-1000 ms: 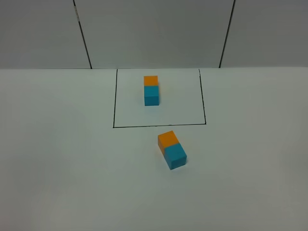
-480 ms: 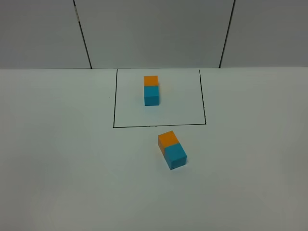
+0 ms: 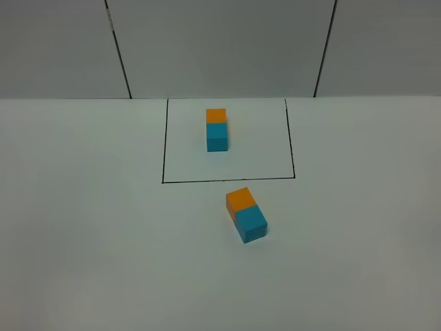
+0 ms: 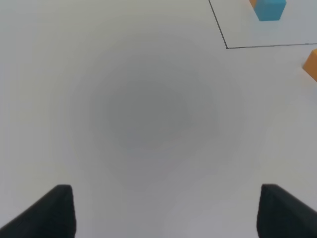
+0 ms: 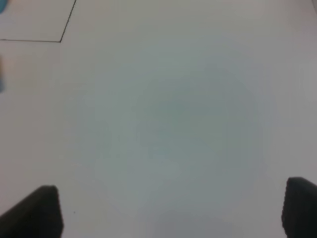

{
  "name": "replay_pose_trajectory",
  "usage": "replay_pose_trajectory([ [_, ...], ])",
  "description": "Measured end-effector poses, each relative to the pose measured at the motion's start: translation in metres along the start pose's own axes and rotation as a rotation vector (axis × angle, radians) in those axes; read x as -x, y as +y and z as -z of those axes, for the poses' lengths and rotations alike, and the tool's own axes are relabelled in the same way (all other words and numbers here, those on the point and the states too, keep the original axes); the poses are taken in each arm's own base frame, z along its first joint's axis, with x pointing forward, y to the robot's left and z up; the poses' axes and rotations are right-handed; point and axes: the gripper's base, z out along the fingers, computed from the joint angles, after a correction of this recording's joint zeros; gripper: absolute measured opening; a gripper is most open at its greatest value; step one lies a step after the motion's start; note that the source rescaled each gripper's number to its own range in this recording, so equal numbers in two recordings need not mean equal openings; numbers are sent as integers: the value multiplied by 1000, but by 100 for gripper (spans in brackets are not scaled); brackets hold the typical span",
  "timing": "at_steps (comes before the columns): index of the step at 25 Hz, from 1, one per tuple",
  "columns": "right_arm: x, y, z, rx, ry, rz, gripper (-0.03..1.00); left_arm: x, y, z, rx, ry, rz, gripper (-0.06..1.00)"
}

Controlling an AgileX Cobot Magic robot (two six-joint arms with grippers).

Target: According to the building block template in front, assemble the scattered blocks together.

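Plain white table; our matte orange cube and cyan-blue cube already touch at frame centre, slightly askew to the black-framed orange-cyan template pair above. We'd square them up gently. Left gripper and right gripper both spread wide, empty.

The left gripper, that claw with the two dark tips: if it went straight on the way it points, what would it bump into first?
Most likely just the bare white table. The left gripper is open with nothing between its fingertips, and both block pairs lie off to one side. Depth is hard to judge here.
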Motion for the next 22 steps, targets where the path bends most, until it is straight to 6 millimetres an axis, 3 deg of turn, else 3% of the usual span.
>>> replay_pose_trajectory([
  [22,0,0,0,0,0,0,76,0,0,0,0,0,0,79],
])
